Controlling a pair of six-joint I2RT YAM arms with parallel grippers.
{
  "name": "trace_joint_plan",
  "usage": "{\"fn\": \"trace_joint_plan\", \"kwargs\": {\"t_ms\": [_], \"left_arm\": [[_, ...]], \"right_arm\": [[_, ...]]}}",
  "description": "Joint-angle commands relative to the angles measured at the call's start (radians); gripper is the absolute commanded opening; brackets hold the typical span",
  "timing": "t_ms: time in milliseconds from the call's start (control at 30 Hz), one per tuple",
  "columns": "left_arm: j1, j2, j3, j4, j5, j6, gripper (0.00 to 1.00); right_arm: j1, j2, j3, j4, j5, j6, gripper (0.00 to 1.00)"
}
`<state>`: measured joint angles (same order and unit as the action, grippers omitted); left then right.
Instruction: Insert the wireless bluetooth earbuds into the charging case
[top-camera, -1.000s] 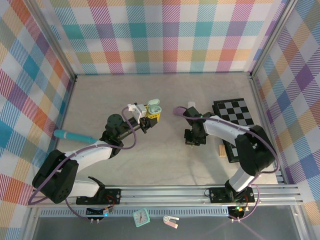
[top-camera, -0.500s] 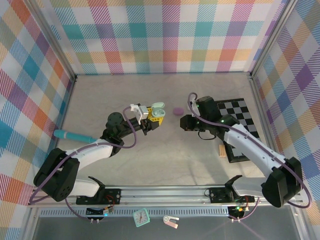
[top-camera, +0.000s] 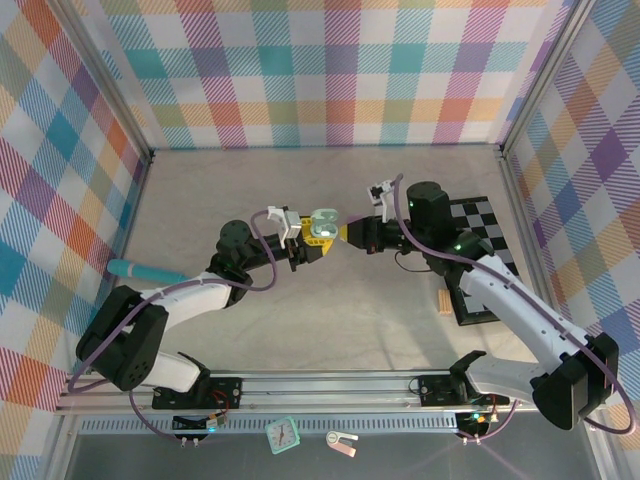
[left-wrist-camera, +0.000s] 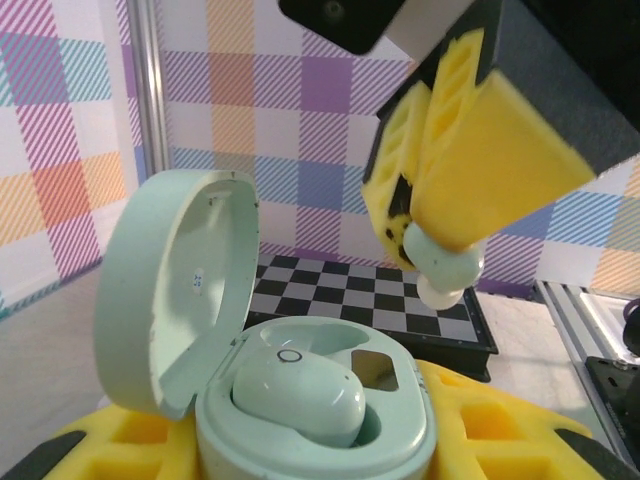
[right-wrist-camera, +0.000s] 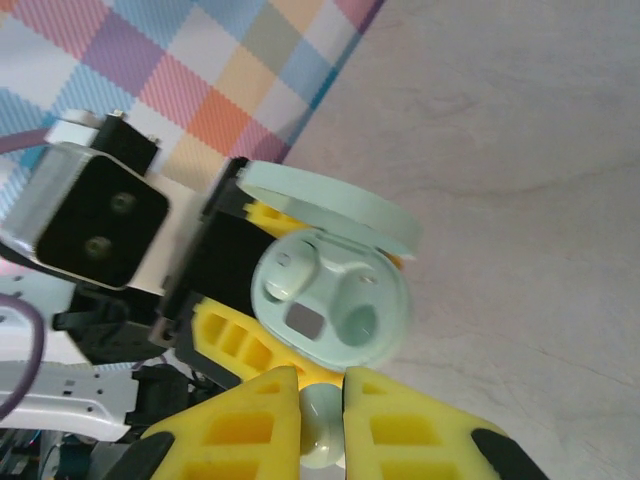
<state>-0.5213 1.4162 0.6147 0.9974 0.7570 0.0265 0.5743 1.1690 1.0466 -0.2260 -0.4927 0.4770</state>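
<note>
Probably a lab test booth: plaid walls (top-camera: 330, 70), aluminium rail (top-camera: 330, 384).

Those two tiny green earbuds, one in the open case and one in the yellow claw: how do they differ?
The seated earbud lies in one well of the charging case; the held earbud is off the case, pinched by the right claw. The seated earbud shows its whole rounded back; the held earbud shows just a tip past the yellow fingers. Both are pale mint green.
</note>
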Motion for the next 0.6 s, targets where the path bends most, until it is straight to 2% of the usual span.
{"fn": "trace_joint_plan", "kwargs": {"t_ms": [0, 567], "left_arm": [[-0.005, 0.009, 0.031, 0.075, 0.068, -0.021, 0.35], [-0.011, 0.042, 0.048, 0.128, 0.108, -0.049, 0.35]], "right_arm": [[-0.005, 0.017, 0.044, 0.051, -0.059, -0.029, 0.15], [-0.005, 0.055, 0.059, 0.07, -0.063, -0.023, 0.14]]}}
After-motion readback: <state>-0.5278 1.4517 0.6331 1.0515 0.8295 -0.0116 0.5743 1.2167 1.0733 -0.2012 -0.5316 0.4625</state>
